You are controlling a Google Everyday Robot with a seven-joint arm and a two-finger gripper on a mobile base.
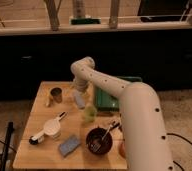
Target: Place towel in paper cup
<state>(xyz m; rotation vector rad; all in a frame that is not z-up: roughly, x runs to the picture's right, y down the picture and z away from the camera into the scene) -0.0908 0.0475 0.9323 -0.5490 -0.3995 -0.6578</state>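
The towel (pixel 79 99) is a small grey-blue cloth lying on the wooden table (pixel 39 112), just right of the paper cup (pixel 55 94). The cup is brownish and stands upright near the table's far left. My gripper (pixel 77 91) points down at the end of the white arm (pixel 114 90), right at the towel's upper edge, between the cup and the green tray. Whether it touches the cloth does not show.
A green tray (pixel 109 100) sits right of the towel. A yellow-green object (pixel 89 114) stands in front of the towel. Nearer are a dark bowl with a utensil (pixel 99 140), a blue sponge pad (pixel 69 146), a white brush-like item (pixel 51 128) and an orange plate edge (pixel 122 149).
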